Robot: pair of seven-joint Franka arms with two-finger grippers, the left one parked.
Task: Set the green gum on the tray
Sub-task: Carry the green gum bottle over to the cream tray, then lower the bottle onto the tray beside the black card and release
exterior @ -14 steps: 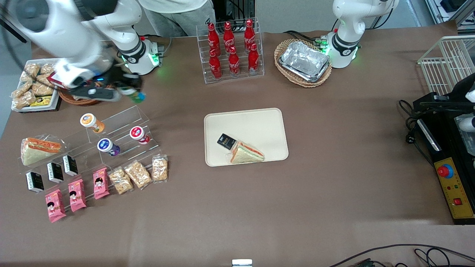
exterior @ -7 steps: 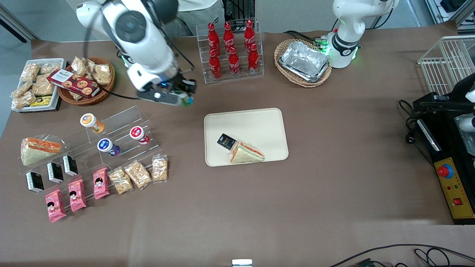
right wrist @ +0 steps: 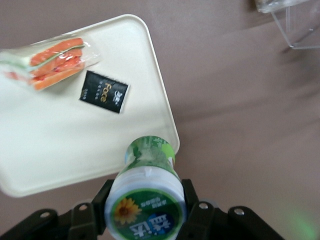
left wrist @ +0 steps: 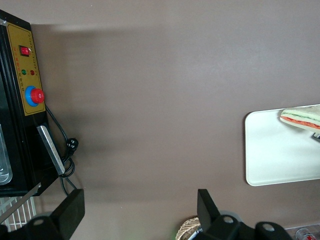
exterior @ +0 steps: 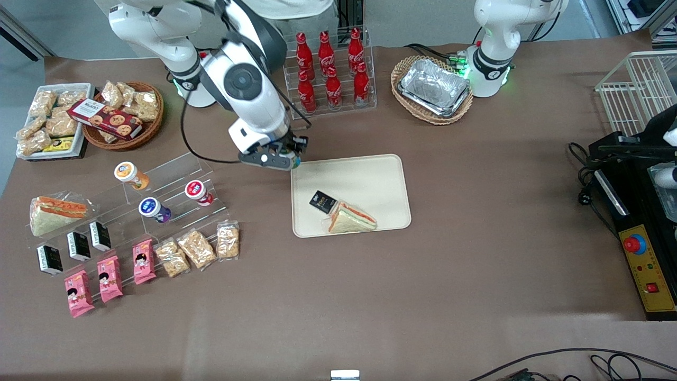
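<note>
Green gum (right wrist: 146, 192) being clenched in our gripper (exterior: 279, 157), hovering over the tray (exterior: 370, 174) corner.
We are counting one sandwich (exterior: 351, 217) and one black packet (exterior: 322, 201) lying on it, above the brown table (exterior: 476, 211).

Showing a green gum (right wrist: 149, 175) with leafy green body, white-rimmed lid and green sunflower label, clamped in a black gripper (right wrist: 145, 210) over the corner of a cream-beige tray (exterior: 370, 174). Lying on the tray, a black packet (right wrist: 104, 92) with gold lettering and an orange-and-green sandwich (right wrist: 52, 61). Resting on a brown desk (exterior: 476, 238).
</note>
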